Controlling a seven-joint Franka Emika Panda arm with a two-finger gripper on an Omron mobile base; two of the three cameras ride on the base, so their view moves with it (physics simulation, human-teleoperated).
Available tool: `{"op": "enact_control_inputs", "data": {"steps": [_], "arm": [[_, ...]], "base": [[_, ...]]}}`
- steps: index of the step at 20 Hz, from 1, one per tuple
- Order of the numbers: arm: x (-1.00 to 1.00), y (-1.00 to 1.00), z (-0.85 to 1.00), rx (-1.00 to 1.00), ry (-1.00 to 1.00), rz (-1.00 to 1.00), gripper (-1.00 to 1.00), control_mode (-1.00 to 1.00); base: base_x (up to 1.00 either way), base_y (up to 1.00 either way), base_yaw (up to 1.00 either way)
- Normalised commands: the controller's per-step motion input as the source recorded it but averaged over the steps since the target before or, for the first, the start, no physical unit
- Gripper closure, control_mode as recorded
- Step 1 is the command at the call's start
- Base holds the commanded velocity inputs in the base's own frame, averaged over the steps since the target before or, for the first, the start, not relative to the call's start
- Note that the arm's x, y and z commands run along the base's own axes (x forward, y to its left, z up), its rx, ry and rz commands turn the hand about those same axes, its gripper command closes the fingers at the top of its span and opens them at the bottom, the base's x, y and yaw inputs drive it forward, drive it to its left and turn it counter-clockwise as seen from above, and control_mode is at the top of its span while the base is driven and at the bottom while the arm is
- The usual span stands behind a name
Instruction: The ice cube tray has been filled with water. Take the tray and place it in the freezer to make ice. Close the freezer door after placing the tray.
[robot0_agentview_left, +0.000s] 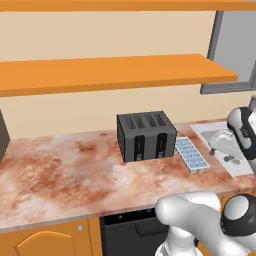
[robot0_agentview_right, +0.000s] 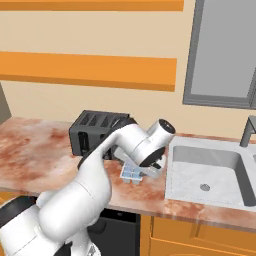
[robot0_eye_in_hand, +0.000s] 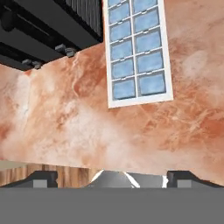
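The two-finger gripper (robot0_eye_in_hand: 112, 177) was seen with its dark tips set wide apart and nothing held between them, hanging above the near part of the mottled reddish-brown stone counter (robot0_agentview_left: 60, 170). In the hand view the small pale-blue ice cube tray with a white rim (robot0_eye_in_hand: 136, 52) lay flat on the counter just beyond the tips, one short end turned toward them and not touched. The tray (robot0_agentview_left: 191, 155) was placed just right of the black four-slot toaster (robot0_agentview_left: 146, 136), close beside it, with the pale grey steel sink basin (robot0_agentview_right: 207, 172) further to the right. In the right base view the tray (robot0_agentview_right: 131, 174) was partly covered by the white arm. Bare counter stretched well to the left of the toaster and in front of it, up to the near edge. Below that edge a dark appliance front (robot0_agentview_left: 127, 235) and orange cabinet doors (robot0_agentview_left: 45, 242) were visible. Two long orange shelves (robot0_agentview_left: 110, 72) ran along the beige wall above the counter, and a grey-framed window (robot0_agentview_right: 222, 55) was set over the sink.
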Motion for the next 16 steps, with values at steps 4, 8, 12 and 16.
{"op": "enact_control_inputs", "data": {"steps": [4,8,12,16], "arm": [[0.99,-0.18,-0.64,0.12,0.05,0.0,-1.0,-1.0],[0.79,-0.2,-0.56,0.07,0.01,0.0,-1.0,-1.0],[0.42,-0.35,-0.32,0.0,0.0,0.0,-1.0,-1.0],[0.35,-0.23,-0.16,0.0,0.05,0.0,-1.0,-1.0]], "base": [[0.0,0.0,0.0],[0.0,0.0,0.0],[0.0,0.0,0.0],[0.0,0.0,0.0]]}}
